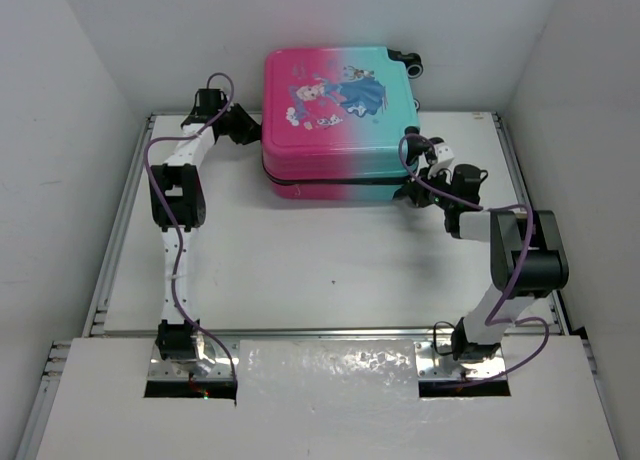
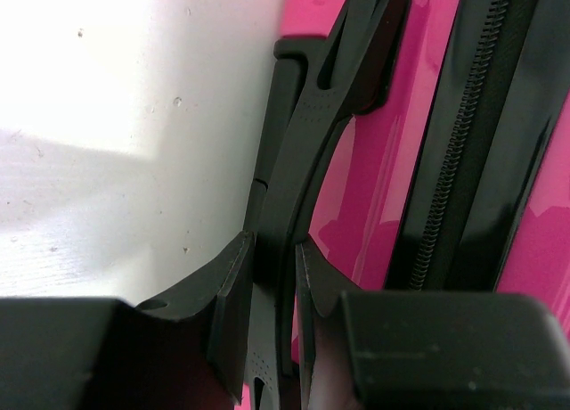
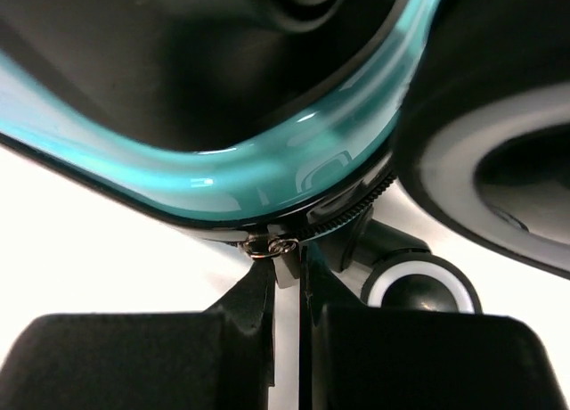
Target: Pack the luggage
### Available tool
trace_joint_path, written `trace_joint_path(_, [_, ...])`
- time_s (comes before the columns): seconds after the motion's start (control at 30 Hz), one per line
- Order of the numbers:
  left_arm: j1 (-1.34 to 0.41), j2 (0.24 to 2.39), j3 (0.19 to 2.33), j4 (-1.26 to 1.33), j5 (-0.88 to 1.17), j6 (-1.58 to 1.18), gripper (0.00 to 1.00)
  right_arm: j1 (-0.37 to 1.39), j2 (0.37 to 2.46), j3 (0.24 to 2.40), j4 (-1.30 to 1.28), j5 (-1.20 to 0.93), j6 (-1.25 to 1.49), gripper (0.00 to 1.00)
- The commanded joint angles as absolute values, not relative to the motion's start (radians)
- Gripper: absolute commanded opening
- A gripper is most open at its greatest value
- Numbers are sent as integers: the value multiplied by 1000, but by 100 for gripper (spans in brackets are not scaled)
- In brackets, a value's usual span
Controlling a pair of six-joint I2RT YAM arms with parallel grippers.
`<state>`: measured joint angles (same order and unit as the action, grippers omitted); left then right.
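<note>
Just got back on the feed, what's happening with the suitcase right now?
The luggage lies flat and closed at the far side of the table. The left gripper is clamped on its black side handle at the pink end. The right gripper pinches the zipper pull at the teal corner by a wheel.

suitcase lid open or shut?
Shut: the suitcase lies flat, both shells meeting at the front seam. Whether it's fully zipped, cannot tell.

One luggage, one table — two pincers: left pincer, right pincer.
</note>
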<state>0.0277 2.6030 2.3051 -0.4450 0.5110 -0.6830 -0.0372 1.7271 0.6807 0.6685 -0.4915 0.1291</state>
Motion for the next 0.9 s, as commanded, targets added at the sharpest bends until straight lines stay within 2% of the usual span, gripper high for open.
trace_joint_path(0.0, [71,2580,2287,-348,308,-689,0,-126,1661,689,782,-208,17,0])
trace_joint_path(0.2, [58,2571,2289,-354,284,-689,0,-141,1644,703,729,-276,-95,0])
trace_joint_path(0.37, [54,2560,2287,-360,262,-689,0,-150,1709,791,721,-232,-101,0])
trace_joint_path(0.63, [54,2554,2275,-360,242,-687,0,-153,1799,897,696,168,3,0])
trace_joint_path(0.87, [54,2559,2276,-364,236,-687,0,-152,1810,870,764,372,48,0])
